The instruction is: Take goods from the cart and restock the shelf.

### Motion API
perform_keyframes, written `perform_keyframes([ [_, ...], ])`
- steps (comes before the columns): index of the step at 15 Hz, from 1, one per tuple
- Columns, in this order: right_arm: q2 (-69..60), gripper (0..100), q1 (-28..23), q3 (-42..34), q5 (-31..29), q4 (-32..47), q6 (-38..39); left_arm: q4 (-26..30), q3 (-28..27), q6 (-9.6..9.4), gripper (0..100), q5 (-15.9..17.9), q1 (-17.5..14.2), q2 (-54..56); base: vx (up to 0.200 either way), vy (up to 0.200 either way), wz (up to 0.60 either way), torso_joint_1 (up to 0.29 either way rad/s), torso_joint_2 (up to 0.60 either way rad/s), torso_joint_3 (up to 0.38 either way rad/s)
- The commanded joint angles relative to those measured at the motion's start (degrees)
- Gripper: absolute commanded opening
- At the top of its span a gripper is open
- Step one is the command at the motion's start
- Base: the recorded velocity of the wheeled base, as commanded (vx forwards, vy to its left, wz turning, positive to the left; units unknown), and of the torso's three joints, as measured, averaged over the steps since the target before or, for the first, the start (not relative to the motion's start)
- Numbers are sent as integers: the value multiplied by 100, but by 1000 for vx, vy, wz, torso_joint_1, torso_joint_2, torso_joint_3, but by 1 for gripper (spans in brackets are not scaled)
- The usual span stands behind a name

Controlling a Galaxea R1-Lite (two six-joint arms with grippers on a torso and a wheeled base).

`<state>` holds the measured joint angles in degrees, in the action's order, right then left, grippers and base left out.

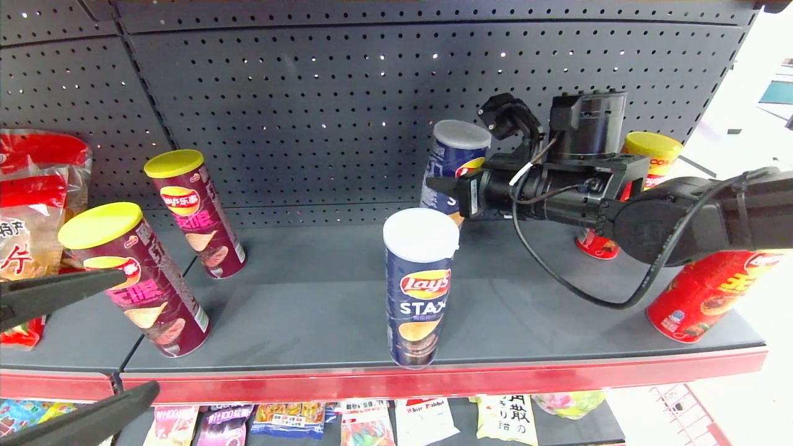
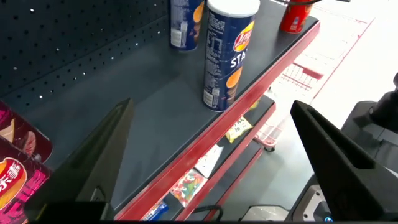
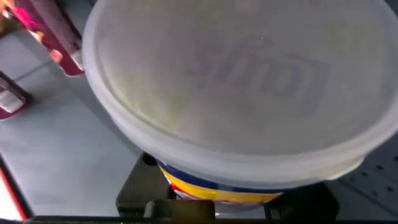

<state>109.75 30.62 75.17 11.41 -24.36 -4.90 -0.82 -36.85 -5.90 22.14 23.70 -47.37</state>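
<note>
A blue chip can with a white lid (image 1: 455, 162) is at the back of the grey shelf (image 1: 310, 310), leaning slightly. My right gripper (image 1: 460, 193) is shut on its side, coming in from the right. In the right wrist view the can's lid (image 3: 242, 87) looms close, with a finger (image 3: 142, 194) against the can below it. The can's base is hidden behind a second blue can (image 1: 420, 285) that stands upright near the shelf's front edge. My left gripper (image 1: 141, 331) hangs open at the shelf's front left, holding nothing. In the left wrist view the left gripper (image 2: 211, 106) frames the front blue can (image 2: 227, 53).
Two maroon cans with yellow lids (image 1: 139, 279) (image 1: 195, 210) stand on the left. Red cans (image 1: 706, 297) (image 1: 650, 161) stand on the right, partly behind my right arm. Bagged snacks (image 1: 31, 204) fill the far left. Packets (image 1: 372, 421) lie on the lower shelf. Pegboard backs the shelf.
</note>
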Motion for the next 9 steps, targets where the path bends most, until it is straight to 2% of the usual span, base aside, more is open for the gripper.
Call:
perform_keyframes([
  [1, 64, 0, 31, -20, -7, -8, -2, 3, 20, 1, 100, 1, 3, 9, 0, 0, 0, 0, 0, 0],
  [9, 222, 0, 286, -310, -122, -52, -2, -6, 178, 10, 100, 1, 3, 97, 0, 0, 0, 0, 0, 0],
])
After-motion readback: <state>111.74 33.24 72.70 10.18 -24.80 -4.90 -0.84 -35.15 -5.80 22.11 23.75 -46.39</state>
